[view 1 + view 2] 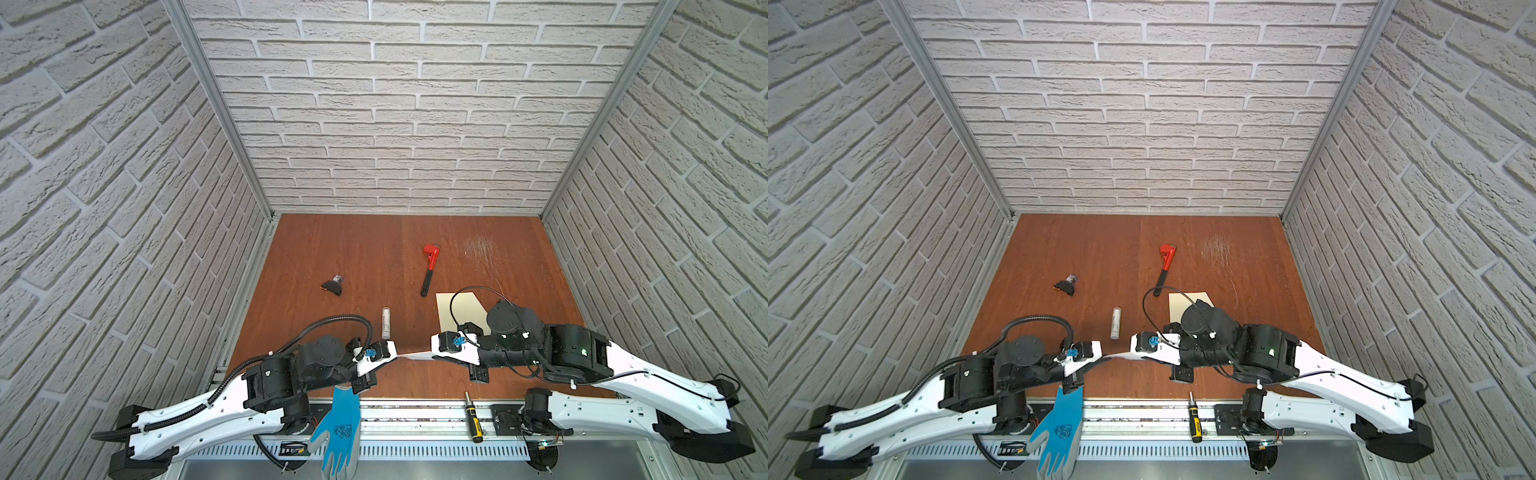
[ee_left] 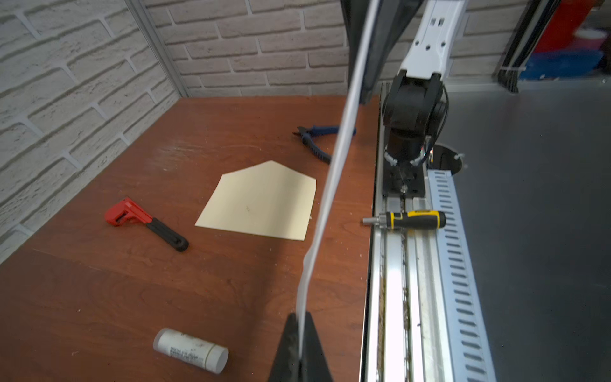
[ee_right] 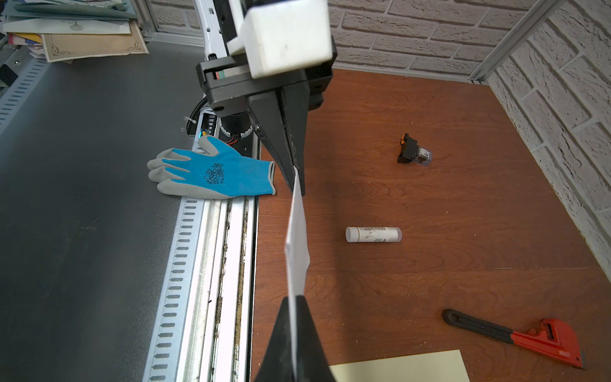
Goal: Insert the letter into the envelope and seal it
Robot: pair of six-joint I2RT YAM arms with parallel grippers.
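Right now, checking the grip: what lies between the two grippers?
Only the letter, edge-on, spanning the left gripper to the right gripper, both shut on it; clearest in the right wrist view.

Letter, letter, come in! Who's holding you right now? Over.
Both shut: left gripper and right gripper each pinch one end of the letter, up off the table. Cream envelope flat, flap open, nothing on it. White glue stick lies apart.

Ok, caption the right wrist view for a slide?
Left gripper and right gripper hold the letter edge-on above the table; glue stick lies nearby.
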